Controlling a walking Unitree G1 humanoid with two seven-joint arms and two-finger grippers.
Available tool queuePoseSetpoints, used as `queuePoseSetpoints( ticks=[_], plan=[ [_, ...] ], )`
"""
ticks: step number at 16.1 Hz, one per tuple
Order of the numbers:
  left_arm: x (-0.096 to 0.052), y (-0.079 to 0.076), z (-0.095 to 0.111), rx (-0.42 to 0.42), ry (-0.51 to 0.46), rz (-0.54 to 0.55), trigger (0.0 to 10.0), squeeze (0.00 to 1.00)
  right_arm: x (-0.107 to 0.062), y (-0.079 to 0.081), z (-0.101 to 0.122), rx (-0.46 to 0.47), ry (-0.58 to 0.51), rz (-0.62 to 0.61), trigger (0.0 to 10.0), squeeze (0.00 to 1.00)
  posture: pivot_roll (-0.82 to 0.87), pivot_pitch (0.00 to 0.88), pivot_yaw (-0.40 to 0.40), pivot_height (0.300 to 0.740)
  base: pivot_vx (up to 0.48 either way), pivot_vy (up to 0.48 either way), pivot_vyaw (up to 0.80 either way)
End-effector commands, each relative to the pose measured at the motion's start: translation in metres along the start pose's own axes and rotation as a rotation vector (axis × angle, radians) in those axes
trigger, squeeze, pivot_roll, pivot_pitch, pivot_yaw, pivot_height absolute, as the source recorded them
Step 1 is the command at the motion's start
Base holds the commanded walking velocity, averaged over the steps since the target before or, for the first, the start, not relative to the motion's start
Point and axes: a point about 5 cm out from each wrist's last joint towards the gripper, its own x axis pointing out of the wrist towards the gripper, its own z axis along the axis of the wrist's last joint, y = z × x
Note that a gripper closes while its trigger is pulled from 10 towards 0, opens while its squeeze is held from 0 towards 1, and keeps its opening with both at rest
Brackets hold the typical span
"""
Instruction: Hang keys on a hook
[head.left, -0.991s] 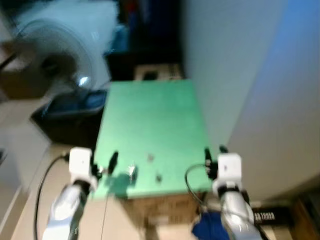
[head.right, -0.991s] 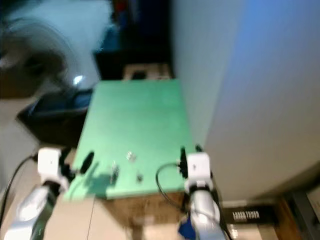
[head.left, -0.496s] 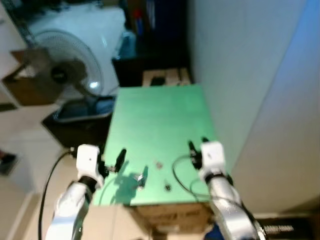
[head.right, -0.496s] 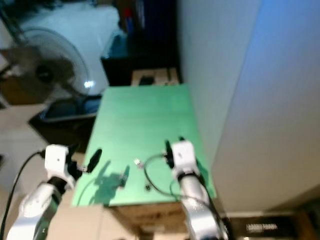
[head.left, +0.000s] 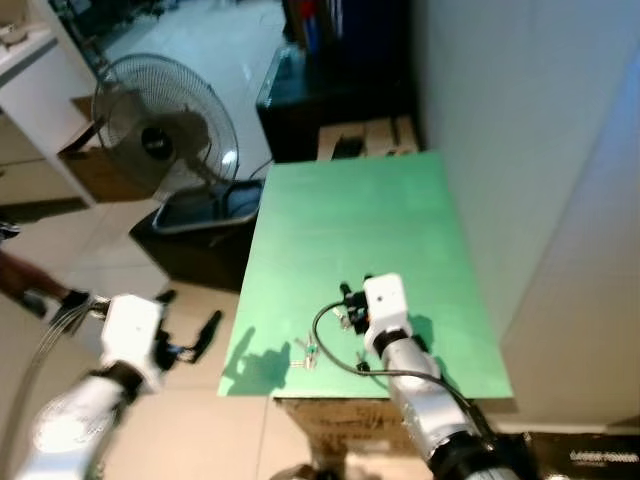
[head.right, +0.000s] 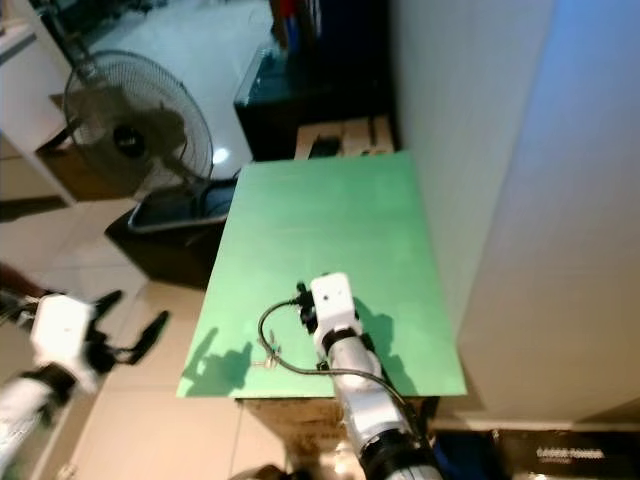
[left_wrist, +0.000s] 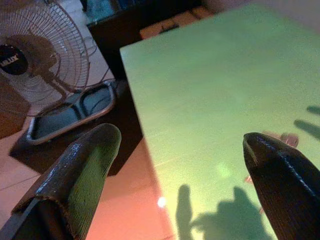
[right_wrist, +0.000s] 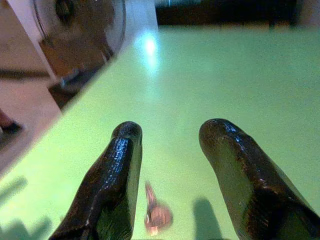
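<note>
A small bunch of silvery keys (head.left: 305, 352) lies near the front edge of the green table (head.left: 350, 215). A small pinkish key piece (right_wrist: 156, 216) lies on the green top below my right gripper's open fingers. My right gripper (head.left: 352, 292) hovers low over the table's front half, to the right of the silvery keys, with nothing held. My left gripper (head.left: 190, 338) is open and sits off the table's left edge, above the floor. Through its wide-apart fingers (left_wrist: 85, 170) the table's left edge is in sight.
A standing fan (head.left: 165, 120) and a dark tray-like base (head.left: 195, 210) are on the floor left of the table. A white wall (head.left: 530, 150) runs along the table's right side. Dark furniture and a cardboard box (head.left: 365, 138) stand behind the table.
The camera has shifted and the blur is gone. My right gripper has moved left and forward over the table toward the small key piece. My left arm has swung out left, off the table.
</note>
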Motion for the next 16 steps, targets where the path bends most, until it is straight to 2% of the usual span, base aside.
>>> queuePoseSetpoints(
  ticks=[1, 3, 4, 6, 7, 9, 11, 14, 16],
  plan=[
    [-0.006, 0.009, 0.006, 0.012, 0.007, 0.013, 10.0, 0.0, 0.001, 0.029, 0.003, 0.036, -0.004, 0.002, 10.0, 0.0, 0.08, 0.108, 0.271, 0.74, 0.0, 0.0, 0.0],
    [-0.009, 0.01, 0.009, 0.021, 0.014, 0.005, 10.0, 0.0, -0.002, 0.031, 0.001, 0.019, -0.014, -0.054, 10.0, 0.0, 0.09, 0.115, 0.283, 0.74, 0.0, 0.0, 0.0],
    [-0.013, 0.011, 0.012, 0.027, 0.022, -0.007, 10.0, 0.0, -0.009, 0.039, -0.007, 0.037, 0.009, -0.106, 10.0, 0.0, 0.09, 0.118, 0.288, 0.74, 0.0, 0.0, 0.0],
    [-0.015, 0.014, 0.015, 0.025, 0.047, -0.022, 10.0, 0.0, -0.011, 0.049, -0.011, -0.016, 0.004, -0.102, 10.0, 0.0, 0.08, 0.135, 0.313, 0.74, 0.0, 0.0, 0.0],
    [-0.014, 0.014, 0.015, 0.024, 0.054, -0.029, 10.0, 0.0, -0.012, 0.049, -0.011, -0.019, -0.006, -0.117, 10.0, 0.0, 0.08, 0.134, 0.314, 0.74, 0.0, 0.0, 0.0],
    [-0.012, 0.009, 0.017, 0.018, 0.054, -0.052, 10.0, 0.0, -0.016, 0.053, -0.012, 0.017, -0.022, -0.138, 10.0, 0.0, 0.07, 0.131, 0.32, 0.74, 0.0, 0.0, 0.0],
    [-0.011, 0.008, 0.017, 0.012, 0.056, -0.064, 10.0, 0.0, -0.021, 0.062, -0.015, 0.011, -0.023, -0.123, 10.0, 0.0, 0.06, 0.132, 0.317, 0.74, 0.0, 0.0, 0.0],
    [-0.009, 0.004, 0.017, -0.003, 0.058, -0.073, 10.0, 0.0, -0.027, 0.063, -0.022, 0.029, -0.004, -0.161, 10.0, 0.0, 0.05, 0.134, 0.319, 0.74, 0.0, 0.0, 0.0],
    [-0.006, 0.003, 0.019, -0.005, 0.055, -0.083, 10.0, 0.0, -0.026, 0.067, -0.022, 0.08, 0.014, -0.151, 10.0, 0.0, 0.03, 0.138, 0.327, 0.74, 0.0, 0.0, 0.0]
  ],
)
